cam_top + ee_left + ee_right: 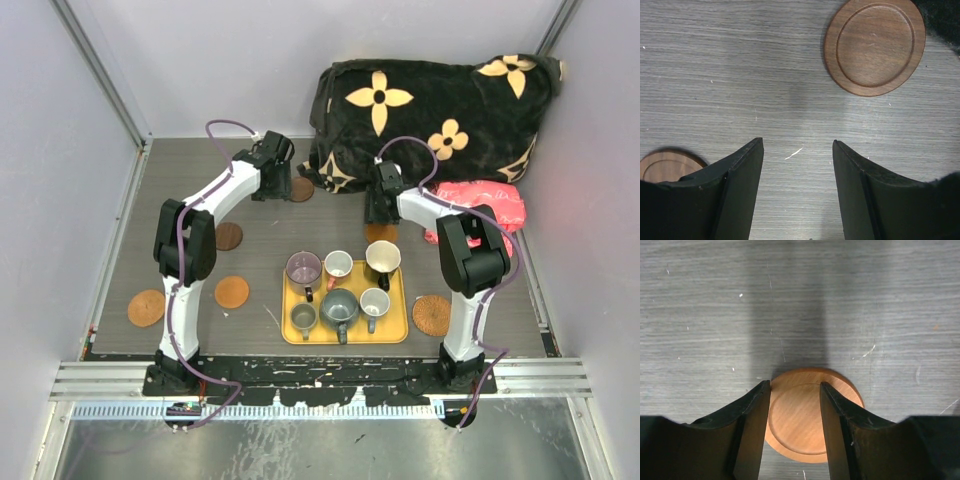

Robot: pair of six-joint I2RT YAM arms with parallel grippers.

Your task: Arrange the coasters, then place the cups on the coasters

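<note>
My left gripper (797, 145) stands open over bare table at the back. A dark brown coaster (875, 46) (301, 189) lies just beyond it to the right, and another (667, 165) (229, 236) nearer, to the left. My right gripper (795, 385) is open, with both fingers set over an orange-brown coaster (797, 420) (381, 233) that lies flat and is wider than the gap. I cannot tell whether they touch it. Another orange-brown coaster (232, 292) and two wicker coasters (146, 307) (432, 315) lie nearer. Six cups, among them purple (303, 268) and black (383, 258), stand on the tray.
The yellow tray (400, 335) sits at the near middle between the arm bases. A black blanket with cream flowers (430, 110) fills the back right, touching the far dark coaster. A pink packet (485, 205) lies at the right. Walls close in on the table's left, back and right.
</note>
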